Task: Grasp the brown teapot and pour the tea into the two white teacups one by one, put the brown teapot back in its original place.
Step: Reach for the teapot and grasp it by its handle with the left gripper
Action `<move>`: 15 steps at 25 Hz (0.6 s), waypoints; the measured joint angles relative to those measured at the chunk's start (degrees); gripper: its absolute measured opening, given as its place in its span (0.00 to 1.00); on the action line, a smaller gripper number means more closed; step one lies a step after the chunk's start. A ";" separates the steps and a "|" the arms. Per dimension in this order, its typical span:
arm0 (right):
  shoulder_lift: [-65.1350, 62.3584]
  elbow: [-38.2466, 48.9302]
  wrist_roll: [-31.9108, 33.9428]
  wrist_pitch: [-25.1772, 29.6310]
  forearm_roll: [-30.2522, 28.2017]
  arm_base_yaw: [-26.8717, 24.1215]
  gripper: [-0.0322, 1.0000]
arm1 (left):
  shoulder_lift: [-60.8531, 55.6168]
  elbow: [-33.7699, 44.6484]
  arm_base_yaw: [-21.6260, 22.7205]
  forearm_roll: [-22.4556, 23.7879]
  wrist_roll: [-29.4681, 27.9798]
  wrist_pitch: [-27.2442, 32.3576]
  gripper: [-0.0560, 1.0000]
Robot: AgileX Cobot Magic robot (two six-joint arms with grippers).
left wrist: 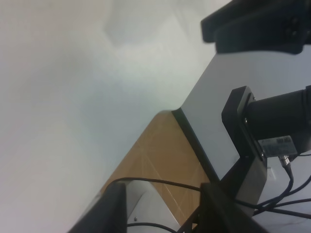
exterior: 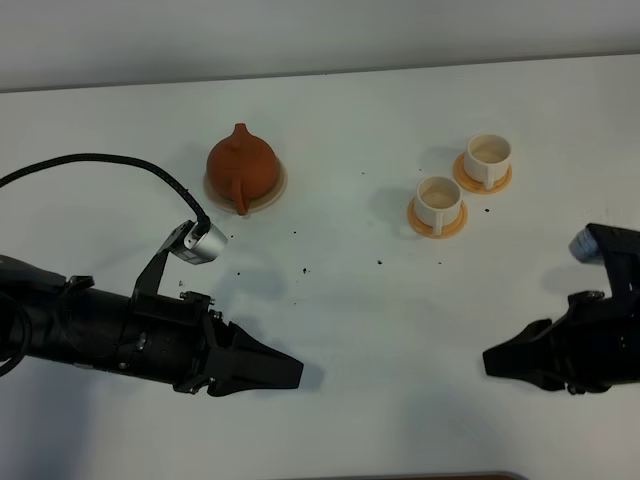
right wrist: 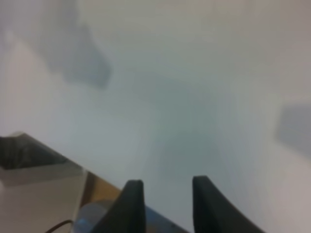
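The brittle brown teapot [exterior: 243, 163] was judged best gripped at its handle [exterior: 241, 200]; left gripper [exterior: 290, 372] and right gripper [exterior: 492, 362] were parted, empty.

Brown teapot [exterior: 241, 165] upright on beige coaster [exterior: 278, 188]; two white teacups [exterior: 437, 198] on orange saucers [exterior: 437, 233].

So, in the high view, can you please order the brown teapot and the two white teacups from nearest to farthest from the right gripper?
Measured from the right gripper:
1. Front teacup, the cup closer to the table's front edge.
2. Back teacup, behind the first, slightly to its right.
3. Brown teapot, far across on the left of the view.
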 joint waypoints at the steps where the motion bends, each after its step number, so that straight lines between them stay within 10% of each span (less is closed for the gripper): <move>1: -1.63 -0.79 1.85 -0.02 -1.76 0.00 0.25 | 0.00 0.00 0.00 0.00 0.00 0.00 0.39; 10: -27.20 -4.36 38.40 4.00 -36.18 0.00 0.21 | 0.00 0.00 0.00 0.00 0.00 0.00 0.39; 15: -41.09 -4.36 53.84 15.15 -53.69 0.00 0.21 | 0.00 0.00 0.00 -0.56 0.00 -0.17 0.39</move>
